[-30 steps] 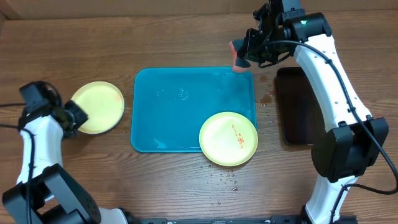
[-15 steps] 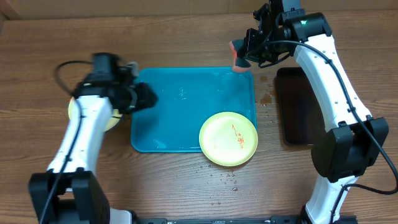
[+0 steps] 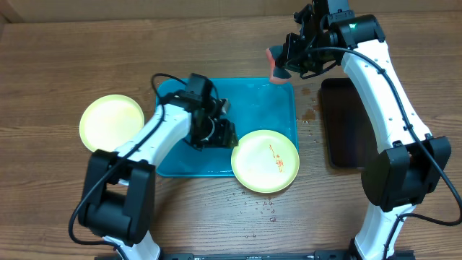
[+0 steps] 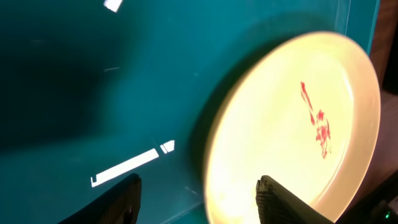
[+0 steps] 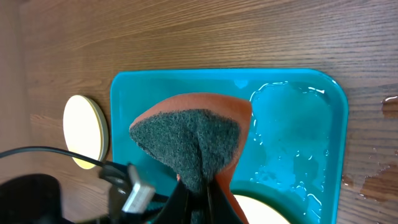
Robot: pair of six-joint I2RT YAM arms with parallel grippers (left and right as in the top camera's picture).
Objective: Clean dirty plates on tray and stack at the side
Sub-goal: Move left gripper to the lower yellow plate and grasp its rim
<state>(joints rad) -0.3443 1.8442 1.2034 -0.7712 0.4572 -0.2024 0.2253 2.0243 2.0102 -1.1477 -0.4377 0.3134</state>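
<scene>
A light yellow-green plate (image 3: pixel 265 160) with red smears lies on the front right corner of the turquoise tray (image 3: pixel 253 108), overhanging its rim. My left gripper (image 3: pixel 225 135) is open at the plate's left rim. In the left wrist view the gripper (image 4: pixel 199 202) straddles the plate's edge (image 4: pixel 298 124), one finger over the tray (image 4: pixel 93 74), one over the plate. My right gripper (image 3: pixel 281 65) is shut on an orange sponge with a grey scouring face (image 5: pixel 189 134), held above the tray's far right corner. A clean yellow-green plate (image 3: pixel 112 123) lies on the table left of the tray. No pale blue plate shows.
A narrow black tray (image 3: pixel 343 123) lies right of the turquoise tray, under my right arm. Water pools in the tray's far right part (image 5: pixel 292 124). Drops dot the table in front of the dirty plate (image 3: pixel 260 206). The left arm's cable loops above the tray's left side (image 3: pixel 164 78).
My left arm has swung right from the clean plate, across the tray, to the dirty plate's left rim. The right arm and sponge have not moved.
</scene>
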